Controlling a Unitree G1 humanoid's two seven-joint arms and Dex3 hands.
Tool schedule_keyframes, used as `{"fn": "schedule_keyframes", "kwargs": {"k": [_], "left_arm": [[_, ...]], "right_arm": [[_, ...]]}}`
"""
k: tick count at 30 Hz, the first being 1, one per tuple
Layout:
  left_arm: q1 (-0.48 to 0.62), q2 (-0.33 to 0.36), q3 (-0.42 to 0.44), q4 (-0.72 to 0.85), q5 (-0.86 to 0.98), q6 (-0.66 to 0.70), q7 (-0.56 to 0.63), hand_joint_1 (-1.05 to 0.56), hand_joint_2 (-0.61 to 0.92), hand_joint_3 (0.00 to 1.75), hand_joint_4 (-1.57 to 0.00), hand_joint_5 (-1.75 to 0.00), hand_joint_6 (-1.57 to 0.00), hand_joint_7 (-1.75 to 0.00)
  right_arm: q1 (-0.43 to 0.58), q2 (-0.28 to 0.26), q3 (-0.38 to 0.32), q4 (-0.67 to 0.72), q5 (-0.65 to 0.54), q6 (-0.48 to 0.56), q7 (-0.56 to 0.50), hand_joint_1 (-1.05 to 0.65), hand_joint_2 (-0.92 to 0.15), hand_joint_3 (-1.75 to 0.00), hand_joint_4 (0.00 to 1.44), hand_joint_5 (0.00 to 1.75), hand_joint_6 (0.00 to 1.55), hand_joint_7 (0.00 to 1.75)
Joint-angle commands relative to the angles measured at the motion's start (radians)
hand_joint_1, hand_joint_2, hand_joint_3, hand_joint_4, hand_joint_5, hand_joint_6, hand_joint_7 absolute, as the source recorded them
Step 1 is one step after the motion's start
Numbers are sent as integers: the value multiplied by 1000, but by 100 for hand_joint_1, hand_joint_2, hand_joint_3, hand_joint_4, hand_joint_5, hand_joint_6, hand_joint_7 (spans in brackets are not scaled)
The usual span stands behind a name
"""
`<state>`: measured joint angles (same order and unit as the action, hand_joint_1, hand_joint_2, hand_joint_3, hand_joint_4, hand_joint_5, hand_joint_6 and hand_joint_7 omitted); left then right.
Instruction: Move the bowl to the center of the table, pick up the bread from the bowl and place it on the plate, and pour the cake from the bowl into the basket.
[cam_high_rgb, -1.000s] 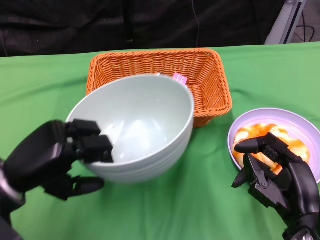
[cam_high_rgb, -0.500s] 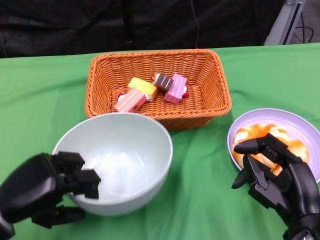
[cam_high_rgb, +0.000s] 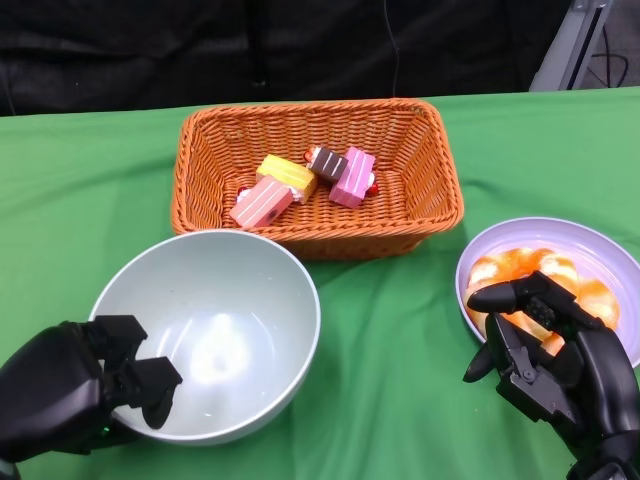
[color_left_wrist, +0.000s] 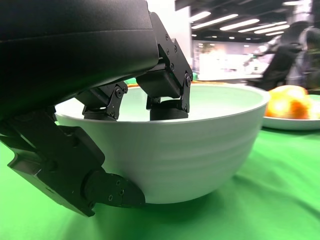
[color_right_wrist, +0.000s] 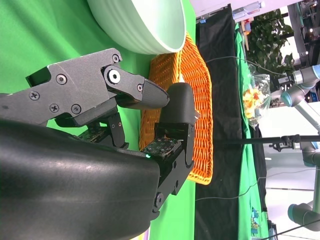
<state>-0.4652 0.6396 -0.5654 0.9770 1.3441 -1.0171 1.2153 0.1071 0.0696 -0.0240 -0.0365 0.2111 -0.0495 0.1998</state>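
At the left, the pale green round ceramic bowl (cam_high_rgb: 205, 335) is gripped at its near rim by the left robot hand (cam_high_rgb: 70, 385), with fingers (color_left_wrist: 167, 95) hooked over the inside of the wall and the rest of the hand braced against the outside, as the left wrist view shows plainly. The bowl is seen upright and empty on the green cloth-covered tabletop (cam_high_rgb: 400, 400), which suggests that it is being set down and that the grip is kept only to steady it. Behind it, just beyond its far rim, the orange rectangular woven wicker basket (cam_high_rgb: 420, 180) is found, and inside it the small block-shaped toy cakes in pink, yellow and brown (cam_high_rgb: 305, 180) are lying together near the middle, so the pouring step is judged complete. At the right, the lilac round plate (cam_high_rgb: 600, 245) is seen with the glazed golden-orange bread (cam_high_rgb: 510, 270) resting on it, so that step is also judged done. In front of the plate, the right robot hand (cam_high_rgb: 545, 355) is held released, fingers nearly closed and grasping nothing, apparently parked clear of the bowl.
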Motion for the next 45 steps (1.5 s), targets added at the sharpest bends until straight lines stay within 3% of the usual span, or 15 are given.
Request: {"fn": "schedule_keyframes", "kwargs": {"k": [1, 5, 8, 12, 15, 17, 20, 23, 24, 25, 26, 30, 32, 35, 45], "left_arm": [[-22, 22, -19, 31, -113, -93, -120, -35, 86, 8, -73, -83, -84, -36], [-43, 16, -7, 146, -349, -298, -434, -96, 92, 17, -21, -17, -29, -2], [-37, 8, 14, 179, -501, -356, -620, -104, 92, 20, -4, -5, -11, 0], [-107, -112, 113, 513, -756, -597, -966, -105, 92, 46, 0, 0, -4, -2], [107, -83, 178, -84, -1630, 87, -1817, -105, 92, 49, 0, 0, -2, -1], [153, -87, 247, -261, -1865, 382, -2018, -99, 91, 33, -12, -6, -17, -6], [199, -95, 306, -385, -1992, 557, -2046, -64, 92, 11, -40, -20, -46, -13], [217, -88, 334, -436, -2014, 624, -2071, -58, 92, 8, -45, -23, -51, -13], [262, -125, 351, -481, -2008, 573, -1968, -57, 92, 8, -45, -24, -52, -13], [297, -155, 369, -520, -2004, 543, -1894, -33, 91, 27, -71, -65, -79, -40], [324, -175, 386, -554, -2001, 533, -1848, -17, 90, 42, -79, -107, -87, -75], [409, -226, 454, -679, -1980, 587, -1802, -7, 88, 53, -84, -134, -87, -106], [474, -280, 491, -742, -1936, 570, -1762, -6, 64, 111, -79, -166, -69, -156], [509, -333, 530, -763, -1877, 552, -1753, -3, 57, 129, -77, -174, -62, -170], [515, -407, 611, -721, -1816, 537, -1833, -3, 56, 126, -73, -175, -61, -169]], "right_arm": [[5, -16, -2, -11, 3, 3, 2, -12, -82, -70, 65, 163, 60, 138], [5, -19, -2, -12, 5, 7, 7, -12, -82, -71, 65, 164, 59, 138], [4, -21, -3, -11, 4, 7, 9, -11, -82, -72, 65, 166, 58, 140], [5, -24, -1, -15, -1, 12, 8, -12, -79, -76, 63, 170, 56, 145], [4, -23, -1, -7, -7, 5, 7, -12, -78, -77, 62, 171, 56, 147], [4, -22, 1, -7, -11, 6, 6, -13, -78, -78, 63, 171, 55, 147], [5, -21, 4, -7, -14, 4, 7, -13, -78, -79, 63, 171, 55, 148], [5, -21, 4, -7, -15, 3, 7, -13, -77, -79, 63, 171, 55, 148], [8, -28, 10, -2, -21, -12, 18, -13, -77, -80, 63, 171, 55, 148], [10, -32, 14, 2, -26, -23, 27, -13, -77, -81, 64, 170, 56, 147], [12, -35, 16, 4, -30, -30, 33, -12, -77, -82, 65, 169, 57, 146], [22, -49, 34, 6, -39, -72, 70, -12, -77, -84, 66, 168, 58, 145], [35, -70, 60, 8, -44, -126, 116, -12, -72, -85, 66, 166, 60, 142], [36, -87, 76, 28, -61, -186, 142, -13, -69, -87, 68, 164, 62, 140], [38, -92, 78, 39, -56, -197, 141, -14, -66, -90, 68, 164, 62, 141]]}}
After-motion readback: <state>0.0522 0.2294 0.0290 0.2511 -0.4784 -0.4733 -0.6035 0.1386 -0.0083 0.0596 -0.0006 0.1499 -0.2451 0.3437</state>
